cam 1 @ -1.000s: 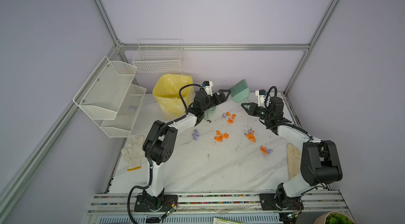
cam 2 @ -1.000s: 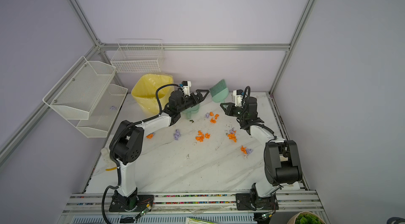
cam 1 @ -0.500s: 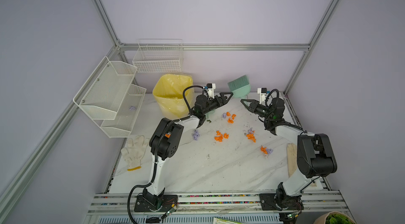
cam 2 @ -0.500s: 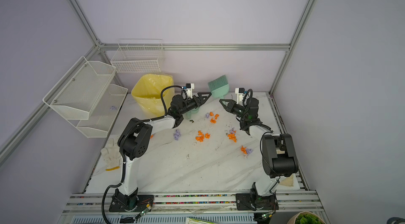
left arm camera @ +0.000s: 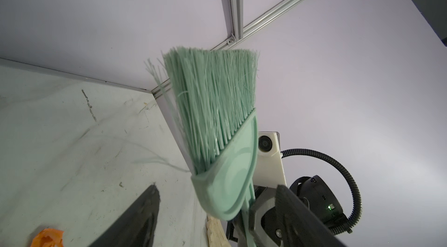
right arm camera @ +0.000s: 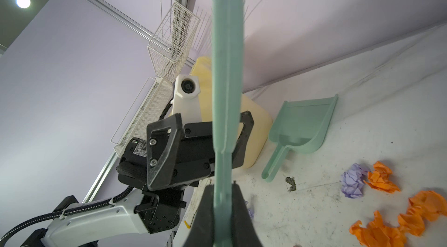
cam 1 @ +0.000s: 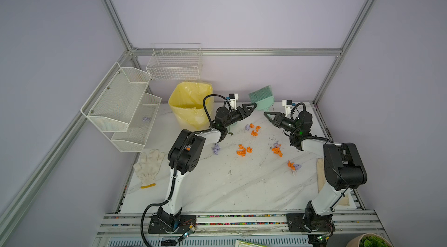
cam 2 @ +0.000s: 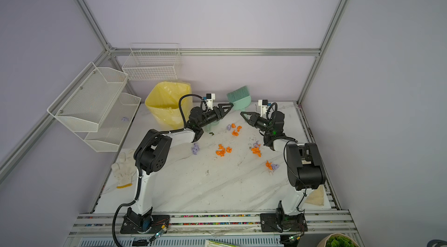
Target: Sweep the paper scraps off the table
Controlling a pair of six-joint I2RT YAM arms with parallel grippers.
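Here: crinkled paper scraps [cam 1: 242,151], veined table [cam 1: 217,185], bristly broom [cam 1: 261,93].

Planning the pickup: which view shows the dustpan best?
Right wrist view: the whole dustpan lies unobstructed beside the bin. In both top views the left arm hides most of it; the left wrist view misses it.

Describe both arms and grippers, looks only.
The left arm and right arm have white links, bulky black joints and black corrugated cables. The left gripper and right gripper have black triangular fingers and white camera mounts. Small green lights glow near the wrists.
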